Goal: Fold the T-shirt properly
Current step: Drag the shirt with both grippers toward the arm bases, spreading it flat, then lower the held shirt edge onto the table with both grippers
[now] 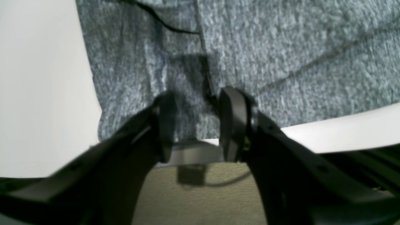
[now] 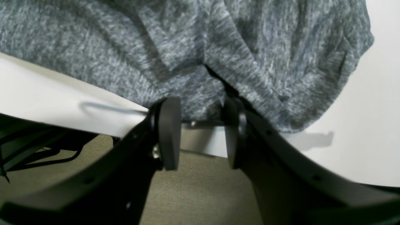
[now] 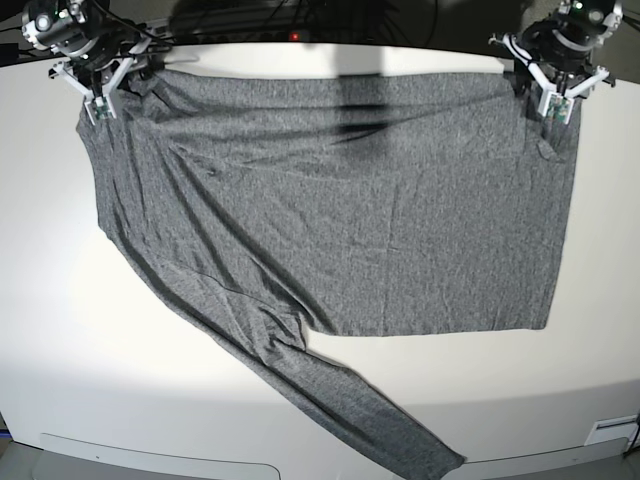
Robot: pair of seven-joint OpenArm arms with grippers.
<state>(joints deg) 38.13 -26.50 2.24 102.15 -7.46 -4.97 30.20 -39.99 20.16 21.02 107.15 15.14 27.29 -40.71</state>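
The heather-grey T-shirt (image 3: pixel 340 200) lies spread flat on the white table (image 3: pixel 90 350), with one long sleeve (image 3: pixel 350 400) trailing towards the front edge. My left gripper (image 3: pixel 553 100) stands at the shirt's far corner on the right of the base view. In the left wrist view, my left gripper (image 1: pixel 197 125) is open, its pads straddling the shirt (image 1: pixel 250 47) at the table's edge. My right gripper (image 3: pixel 100 95) stands at the far corner on the left of the base view. In the right wrist view, my right gripper (image 2: pixel 201 134) is open, with a bunched fold of the shirt (image 2: pixel 187 47) between its pads.
The table's far edge (image 1: pixel 343 131) runs just under both grippers, with olive carpet (image 2: pixel 193 193) below it. Dark cables (image 3: pixel 300 15) lie behind the table. A small white fitting (image 3: pixel 612 430) sits at the front right corner.
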